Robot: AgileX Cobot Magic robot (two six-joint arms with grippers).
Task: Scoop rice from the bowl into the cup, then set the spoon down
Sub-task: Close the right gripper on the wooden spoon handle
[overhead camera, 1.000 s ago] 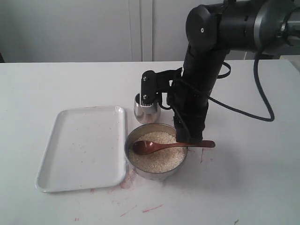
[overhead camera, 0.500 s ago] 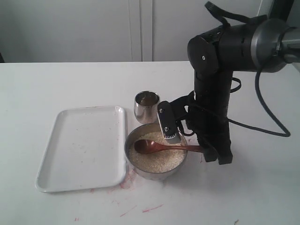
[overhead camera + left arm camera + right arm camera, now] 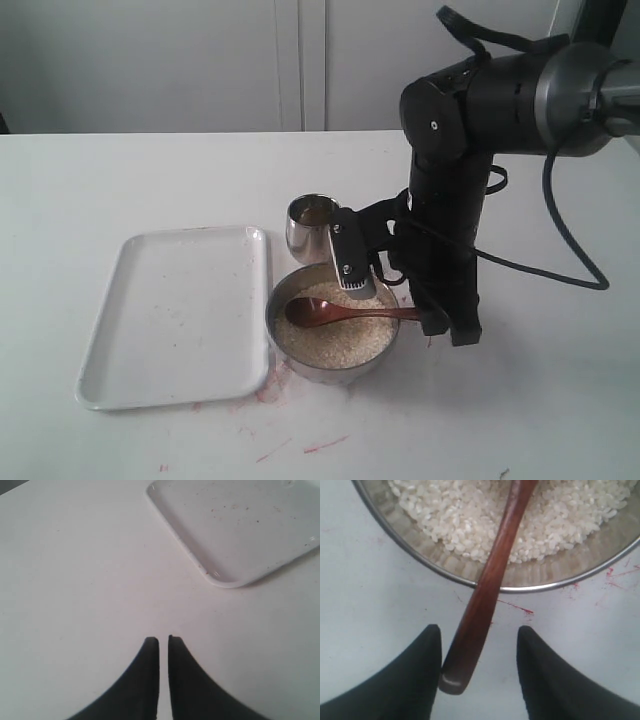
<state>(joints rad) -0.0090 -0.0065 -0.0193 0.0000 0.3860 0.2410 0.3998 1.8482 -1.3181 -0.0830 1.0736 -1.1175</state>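
The steel bowl [image 3: 273, 318] holds rice [image 3: 340, 342], and the brown wooden spoon [image 3: 312, 313] lies in it with its head on the grains and its handle over the right rim. The small steel cup [image 3: 310, 228] stands just behind the bowl. My right gripper [image 3: 448, 325] is down at the handle's end. In the right wrist view the right gripper [image 3: 479, 628] is open around the spoon [image 3: 490, 580]; the handle's tip rests against one finger [image 3: 422, 670], with a gap to the other. The bowl [image 3: 545, 575] and rice [image 3: 470, 520] lie beyond. My left gripper [image 3: 163, 638] is nearly shut over bare table.
A white rectangular tray [image 3: 180, 315] lies left of the bowl, and its corner shows in the left wrist view as the tray [image 3: 240, 530]. Red smears mark the table [image 3: 320, 443] in front of the bowl. The right arm [image 3: 450, 170] rises behind the bowl's right side.
The right arm moved a little to the right and lowered at the spoon handle's end. The spoon hardly moved in the bowl.
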